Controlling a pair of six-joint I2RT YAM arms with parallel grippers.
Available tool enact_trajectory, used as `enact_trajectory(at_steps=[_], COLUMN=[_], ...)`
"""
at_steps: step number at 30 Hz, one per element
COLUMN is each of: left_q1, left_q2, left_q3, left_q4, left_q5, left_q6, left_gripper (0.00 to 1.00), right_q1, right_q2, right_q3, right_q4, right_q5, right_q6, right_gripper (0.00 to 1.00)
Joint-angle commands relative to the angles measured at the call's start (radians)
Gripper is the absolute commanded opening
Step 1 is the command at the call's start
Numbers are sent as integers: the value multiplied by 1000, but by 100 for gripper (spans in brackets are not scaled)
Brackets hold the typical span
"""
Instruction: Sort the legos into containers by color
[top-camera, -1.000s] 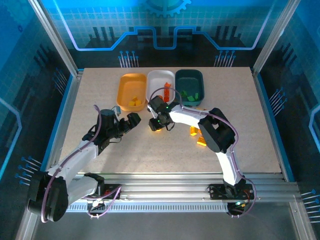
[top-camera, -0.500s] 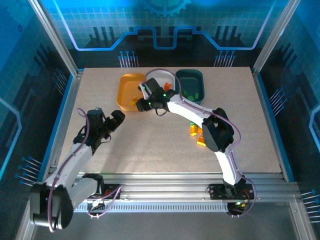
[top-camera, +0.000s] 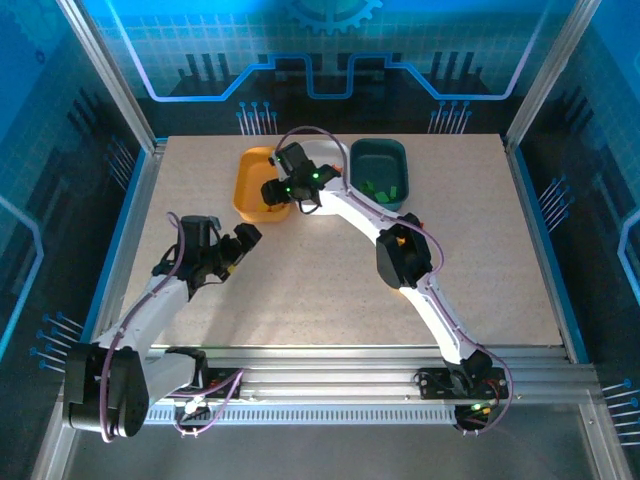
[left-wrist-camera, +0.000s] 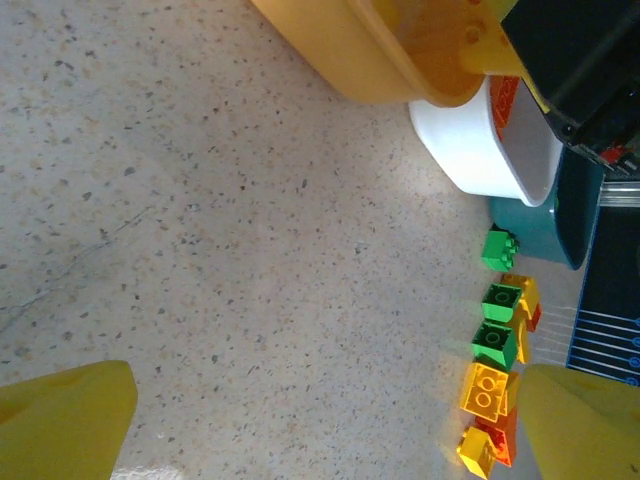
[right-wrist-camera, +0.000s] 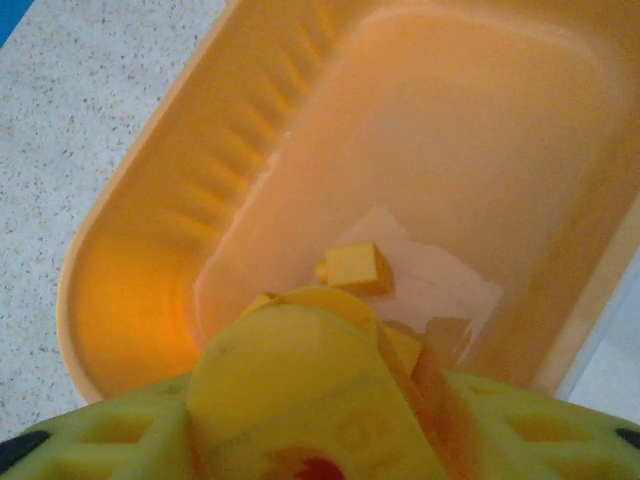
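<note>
My right gripper (top-camera: 272, 192) hangs over the near end of the orange-yellow tray (top-camera: 252, 172), opening around a yellow lego (right-wrist-camera: 400, 348) that peeks out between its fingers. Below it a loose yellow lego (right-wrist-camera: 358, 268) lies on the floor of that tray (right-wrist-camera: 140, 250). My left gripper (top-camera: 243, 243) hovers open above bare table to the left, nothing between its fingers (left-wrist-camera: 60, 420). A row of green legos (left-wrist-camera: 500, 298), several yellow ones (left-wrist-camera: 485, 388) and orange-red ones lies on the table past it. The white tray (left-wrist-camera: 470, 160) holds an orange-red brick (left-wrist-camera: 503, 100). The teal tray (top-camera: 382, 175) holds green bricks.
The three trays stand side by side at the back of the table, the white tray (top-camera: 337, 152) partly under my right arm. That arm (top-camera: 400, 255) stretches diagonally across the middle. Metal frame posts and a rail edge the table.
My right gripper rose from the table centre and swung back-left over the orange-yellow tray with the yellow lego. My left gripper drew back to the left.
</note>
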Motion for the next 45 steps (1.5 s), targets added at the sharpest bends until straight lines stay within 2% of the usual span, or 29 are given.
enact_trajectory(at_steps=[1, 4, 9, 14, 19, 23, 32, 38, 45], left_q1=[4, 2, -32, -178, -325, -373, -397, -397, -397], left_q2=[3, 5, 19, 87, 247, 345, 502, 538, 496], left_q3=[21, 10, -11, 10, 84, 133, 200, 216, 220], left_q4=[46, 78, 140, 182, 226, 263, 342, 355, 301], left_q5=[48, 57, 56, -10, -14, -13, 40, 58, 28], left_q6=[15, -2, -22, 3, 22, 14, -28, -32, -1], left_gripper=[99, 99, 99, 99, 99, 99, 99, 99, 99], right_q1=[-1, 1, -18, -79, -194, -228, -201, -182, -165], right_q2=[-37, -139, -392, -619, -769, -910, -988, -943, -850], right_q3=[46, -53, -399, -780, -1094, -1319, -1479, -1468, -1419], right_q4=[-33, -5, 126, 167, 137, 160, 80, 119, 126], right_q5=[-32, 1, 56, 199, 229, 247, 227, 176, 172], right_q6=[1, -3, 21, 87, 166, 207, 241, 214, 206], right_gripper=[65, 69, 72, 69, 63, 62, 62, 59, 54])
